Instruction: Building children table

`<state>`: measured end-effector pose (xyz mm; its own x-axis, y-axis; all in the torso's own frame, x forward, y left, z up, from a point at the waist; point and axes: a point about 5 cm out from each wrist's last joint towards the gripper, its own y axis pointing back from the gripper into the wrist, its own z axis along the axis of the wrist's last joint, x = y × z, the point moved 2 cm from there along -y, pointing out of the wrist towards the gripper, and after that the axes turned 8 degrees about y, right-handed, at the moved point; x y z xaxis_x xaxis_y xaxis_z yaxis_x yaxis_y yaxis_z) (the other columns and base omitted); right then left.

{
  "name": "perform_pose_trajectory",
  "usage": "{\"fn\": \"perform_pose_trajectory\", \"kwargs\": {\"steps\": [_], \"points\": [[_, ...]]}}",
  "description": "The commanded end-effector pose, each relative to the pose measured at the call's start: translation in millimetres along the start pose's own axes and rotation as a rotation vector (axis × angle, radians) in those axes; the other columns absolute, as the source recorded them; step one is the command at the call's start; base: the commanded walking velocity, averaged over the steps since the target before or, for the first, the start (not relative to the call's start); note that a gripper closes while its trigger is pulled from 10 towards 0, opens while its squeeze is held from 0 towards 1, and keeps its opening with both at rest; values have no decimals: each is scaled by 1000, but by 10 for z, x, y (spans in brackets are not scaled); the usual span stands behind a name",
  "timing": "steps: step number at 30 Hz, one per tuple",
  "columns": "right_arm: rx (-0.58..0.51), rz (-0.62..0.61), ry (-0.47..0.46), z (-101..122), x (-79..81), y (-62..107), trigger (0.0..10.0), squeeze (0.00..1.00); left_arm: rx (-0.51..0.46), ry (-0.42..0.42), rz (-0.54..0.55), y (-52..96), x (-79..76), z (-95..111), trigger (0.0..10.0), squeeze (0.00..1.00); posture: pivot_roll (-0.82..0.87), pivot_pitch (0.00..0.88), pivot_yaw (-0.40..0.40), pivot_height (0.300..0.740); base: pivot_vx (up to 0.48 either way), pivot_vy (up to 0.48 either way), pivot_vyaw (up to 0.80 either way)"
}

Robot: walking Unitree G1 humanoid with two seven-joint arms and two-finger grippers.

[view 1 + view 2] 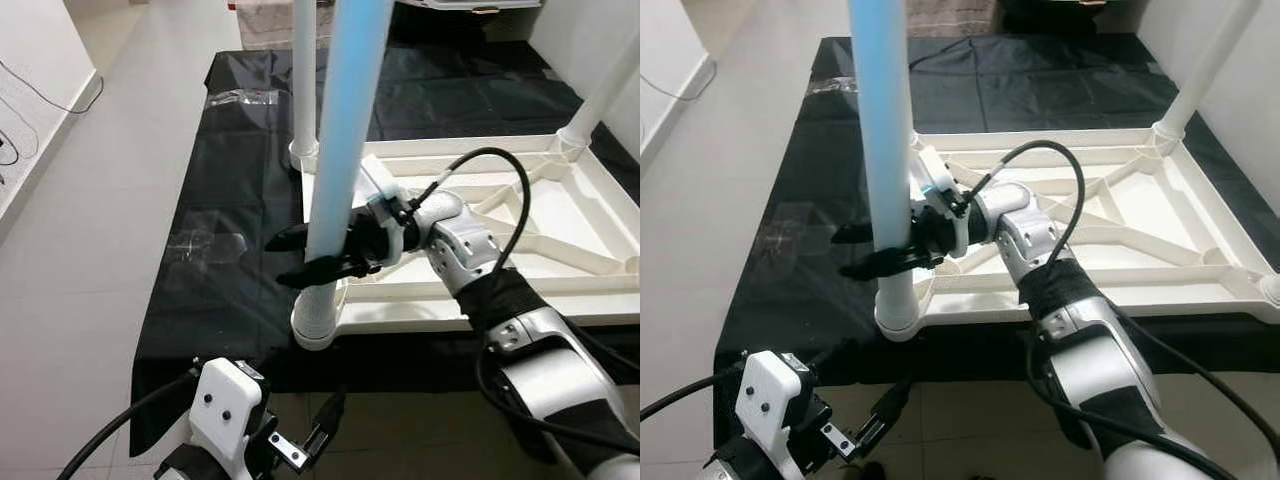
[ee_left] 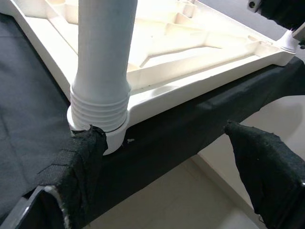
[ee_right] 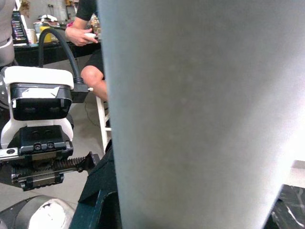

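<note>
- Left eye view: long pale blue-white plastic table leg stands upright in the near-left corner socket of the upturned white plastic tabletop, which lies on a black cloth over a table.
- Handling, judged: leg looks light, rigid, smooth and likely slippery; tall, so it may lever sideways. Best hold is low on the shaft, just above the ribbed collar.
- Right gripper: fingers narrowly parted around the leg's lower shaft, touching it.
- Left gripper: fingers spread wide, empty, near the socket.
</note>
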<state>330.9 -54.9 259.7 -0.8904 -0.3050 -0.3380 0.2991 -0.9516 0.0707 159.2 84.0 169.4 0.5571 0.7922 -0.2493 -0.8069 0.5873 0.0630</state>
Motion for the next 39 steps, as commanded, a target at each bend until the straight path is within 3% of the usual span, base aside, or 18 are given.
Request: {"fn": "perform_pose_trajectory", "kwargs": {"steps": [1,12,16,18,20,22,23,24,26,27,28,29,30,31,34,36,37,39], "points": [[136,-65,-142,-448,120,68,10000,0,22,3,12,6,8,-45,10000,0,199,251,-22,740,0,0,0],[202,-232,-103,-486,112,114,10000,0,4,-2,13,-40,40,-21,10000,0,182,242,-23,740,0,0,0],[248,-359,-82,-476,66,160,10000,0,-6,-10,17,-65,69,-2,10000,0,175,234,-28,740,0,0,0],[311,-511,-84,-494,31,239,10000,0,-15,-19,27,-83,108,12,10000,0,168,226,-25,740,0,0,0],[333,-559,-84,-502,26,266,10000,0,-17,-22,31,-89,121,15,10000,0,167,225,-24,740,0,0,0],[386,-718,-128,-544,3,343,10000,0,-22,-26,34,-104,149,22,10000,0,161,222,-20,740,0,0,0],[386,-718,-128,-544,3,343,10000,0,-22,-26,34,-104,149,22,10000,0,161,222,-20,740,0,0,0],[421,-849,-164,-590,-13,406,10000,0,-24,-31,34,-113,165,26,10000,0,156,216,-21,740,0,0,0],[421,-849,-164,-590,-13,406,10000,0,-24,-31,34,-113,165,26,10000,0,156,216,-21,740,0,0,0],[446,-981,-195,-637,-17,468,10000,0,-27,-37,35,-122,184,32,10000,0,154,215,-19,740,0,0,0],[446,-981,-195,-637,-17,468,10000,0,-27,-37,35,-122,184,32,10000,0,154,215,-19,740,0,0,0],[486,-1100,-218,-695,10,513,10000,0,-30,-42,38,-130,202,37,10000,0,150,212,-19,740,0,0,0],[486,-1100,-218,-695,10,513,10000,0,-30,-42,38,-130,202,37,10000,0,150,212,-19,740,0,0,0],[516,-1208,-246,-754,41,536,10000,0,-33,-45,42,-136,223,42,10000,0,148,207,-15,740,0,0,0],[506,-1322,-315,-812,66,536,10000,0,-35,-49,45,-143,236,46,10000,0,147,204,-16,740,0,0,0],[476,-1580,-394,-895,83,549,10000,0,-38,-55,45,-159,252,50,10000,0,153,199,-18,740,0,0,0],[476,-1580,-394,-895,83,549,10000,0,-38,-55,45,-159,252,50,10000,0,153,199,-18,740,0,0,0],[463,-1755,-403,-901,93,571,10000,0,-40,-60,47,-165,266,53,10000,0,154,197,-21,740,0,0,0]]}}
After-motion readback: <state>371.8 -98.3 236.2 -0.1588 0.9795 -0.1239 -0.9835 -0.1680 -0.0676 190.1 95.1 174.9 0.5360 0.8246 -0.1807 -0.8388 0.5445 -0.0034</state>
